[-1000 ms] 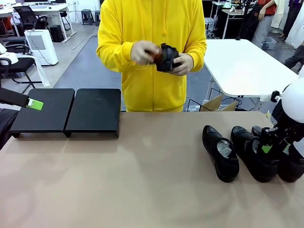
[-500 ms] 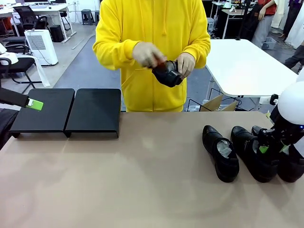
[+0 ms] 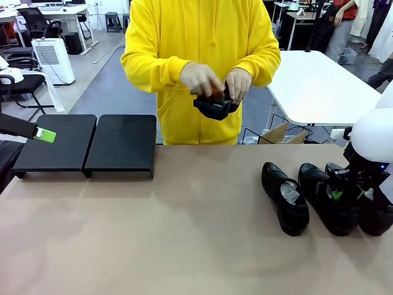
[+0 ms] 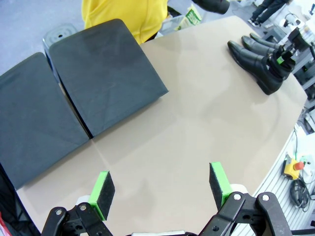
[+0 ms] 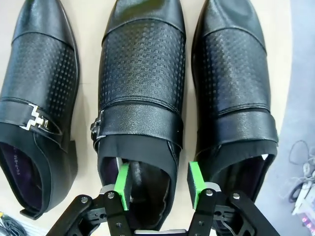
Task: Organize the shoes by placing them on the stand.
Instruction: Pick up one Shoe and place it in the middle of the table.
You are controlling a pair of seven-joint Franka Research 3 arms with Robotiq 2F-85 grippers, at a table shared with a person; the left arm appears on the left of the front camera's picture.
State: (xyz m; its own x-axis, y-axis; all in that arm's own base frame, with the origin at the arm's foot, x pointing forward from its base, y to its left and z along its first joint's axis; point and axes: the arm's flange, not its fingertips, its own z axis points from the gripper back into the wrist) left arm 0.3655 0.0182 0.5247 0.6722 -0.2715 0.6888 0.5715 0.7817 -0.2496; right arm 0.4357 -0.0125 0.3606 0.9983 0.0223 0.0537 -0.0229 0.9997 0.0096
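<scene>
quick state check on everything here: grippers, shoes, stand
left gripper, open, hovering near the stand
right gripper, open, straddling the middle shoe's side wall
middle shoe, upright on the table
shoe nearest the table's middle, upright
shoe nearest the table's edge, upright
fourth shoe, held up by the person
stand, no shoes on it

**Shoe drops in the person's grip; right arm dips**

Across the counter, the person's hands (image 3: 199,78) have closed together and brought the held shoe (image 3: 212,108) lower, turned over. At the counter's right end, the right arm's jaws have sunk slightly onto the middle shoe (image 3: 316,184).
</scene>
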